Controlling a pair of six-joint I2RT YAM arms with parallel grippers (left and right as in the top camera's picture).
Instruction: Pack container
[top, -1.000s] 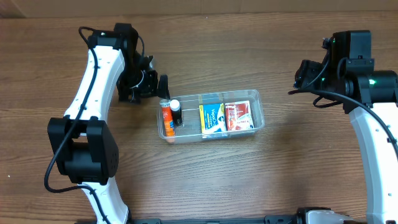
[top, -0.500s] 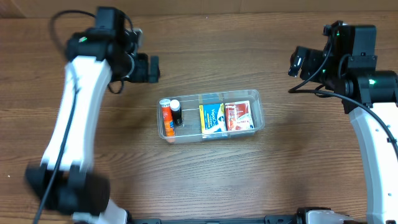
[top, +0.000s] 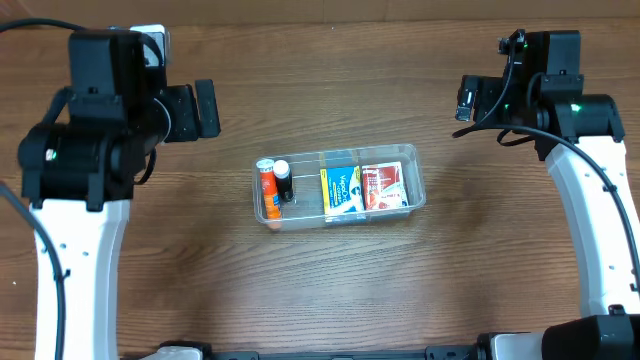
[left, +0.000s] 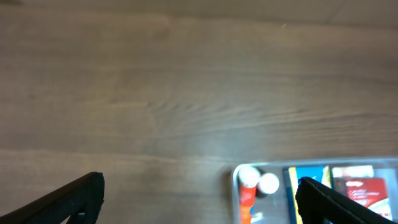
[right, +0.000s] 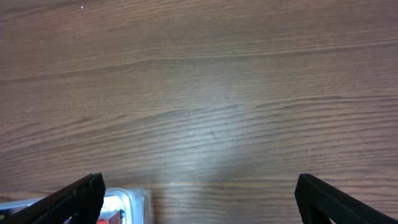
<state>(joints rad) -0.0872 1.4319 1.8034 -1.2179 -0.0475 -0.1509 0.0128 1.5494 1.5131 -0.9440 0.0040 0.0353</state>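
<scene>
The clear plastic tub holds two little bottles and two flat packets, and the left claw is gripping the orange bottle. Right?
Not quite: the left gripper grips nothing; it hangs open, apart from the clear rectangular plastic tub. The orange bottle lies inside the tub, as the overhead and left wrist views show.

Brown wood-grain table (top: 330, 290) under even light, pale strip along far edge.
</scene>
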